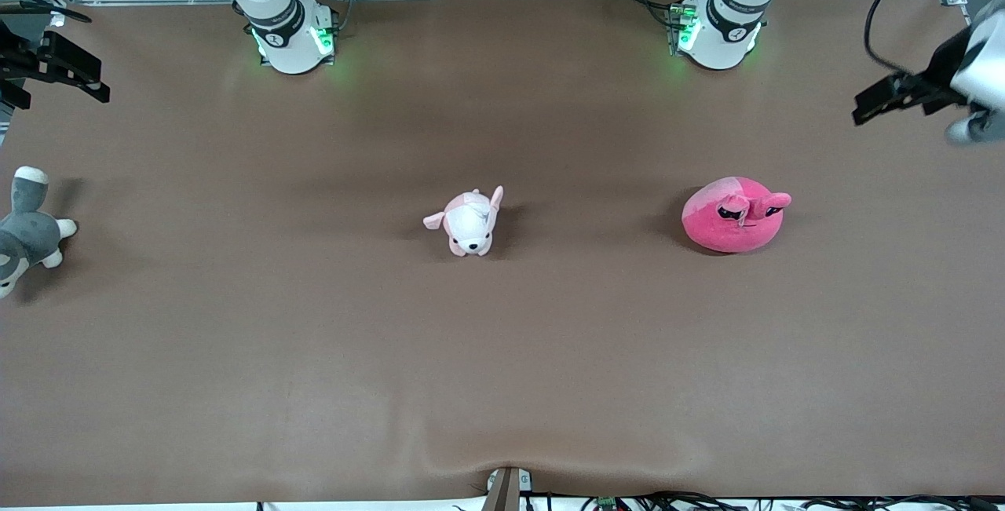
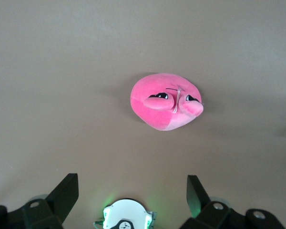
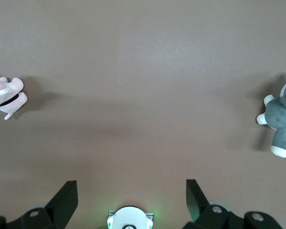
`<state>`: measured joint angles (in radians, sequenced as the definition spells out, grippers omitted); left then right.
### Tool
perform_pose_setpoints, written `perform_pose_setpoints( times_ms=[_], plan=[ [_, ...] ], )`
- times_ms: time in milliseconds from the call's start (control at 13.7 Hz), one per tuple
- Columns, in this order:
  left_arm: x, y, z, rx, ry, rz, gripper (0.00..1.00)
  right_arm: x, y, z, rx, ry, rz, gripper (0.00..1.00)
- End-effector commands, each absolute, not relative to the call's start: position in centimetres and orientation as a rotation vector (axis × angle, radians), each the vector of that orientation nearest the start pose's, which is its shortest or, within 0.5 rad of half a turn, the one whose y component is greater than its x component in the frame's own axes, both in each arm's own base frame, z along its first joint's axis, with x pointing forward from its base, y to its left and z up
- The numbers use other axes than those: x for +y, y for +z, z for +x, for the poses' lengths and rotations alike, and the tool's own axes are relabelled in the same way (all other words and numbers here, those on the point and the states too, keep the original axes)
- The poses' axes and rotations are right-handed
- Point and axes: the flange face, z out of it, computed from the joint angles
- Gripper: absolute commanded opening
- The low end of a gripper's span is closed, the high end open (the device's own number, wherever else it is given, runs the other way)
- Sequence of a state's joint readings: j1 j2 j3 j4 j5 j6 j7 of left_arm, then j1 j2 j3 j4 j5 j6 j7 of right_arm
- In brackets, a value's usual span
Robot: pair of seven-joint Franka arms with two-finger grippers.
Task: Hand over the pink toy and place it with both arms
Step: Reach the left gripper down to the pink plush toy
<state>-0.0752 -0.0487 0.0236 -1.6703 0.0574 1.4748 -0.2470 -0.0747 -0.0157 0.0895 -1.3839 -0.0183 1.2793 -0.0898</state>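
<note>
Nothing is grasped yet: the pink toy [image 1: 736, 215] lies on the surface [image 1: 502, 354] toward the left arm's end. Both the left pincer [image 1: 903, 95] and right pincer [image 1: 55, 71] hang spread wide and empty above the surface's 2 ends. Next, I judge, the left pincer must descend over the toy.

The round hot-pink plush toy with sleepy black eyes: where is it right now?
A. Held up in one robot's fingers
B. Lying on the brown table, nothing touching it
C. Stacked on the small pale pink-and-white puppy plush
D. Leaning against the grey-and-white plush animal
B: the round hot-pink plush toy lies alone on the brown table, while the left gripper hangs open above it, holding nothing.
</note>
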Motion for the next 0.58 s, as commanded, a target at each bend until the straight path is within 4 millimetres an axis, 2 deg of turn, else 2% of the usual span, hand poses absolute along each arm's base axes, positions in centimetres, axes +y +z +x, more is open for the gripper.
perform_pose_setpoints(
  times_ms=[0, 219, 365, 511],
  plan=[
    [-2.6, 55.9, 55.0, -0.499, 0.272, -3.002, 1.0, 0.5, 69.6, 51.2, -0.149, 0.14, -3.134, 1.0],
    [-2.8, 52.6, 56.0, -0.761, 0.302, -2.919, 1.0, 0.5, 69.6, 51.2, -0.149, 0.137, -3.134, 1.0],
    [-3.1, 50.3, 56.0, -0.964, 0.28, -2.852, 1.0, 0.5, 69.6, 51.2, -0.149, 0.137, -3.134, 1.0],
    [-4.2, 49.2, 56.5, -1.291, 0.25, -2.735, 1.0, 0.5, 69.6, 51.2, -0.149, 0.137, -3.134, 1.0]
  ],
)
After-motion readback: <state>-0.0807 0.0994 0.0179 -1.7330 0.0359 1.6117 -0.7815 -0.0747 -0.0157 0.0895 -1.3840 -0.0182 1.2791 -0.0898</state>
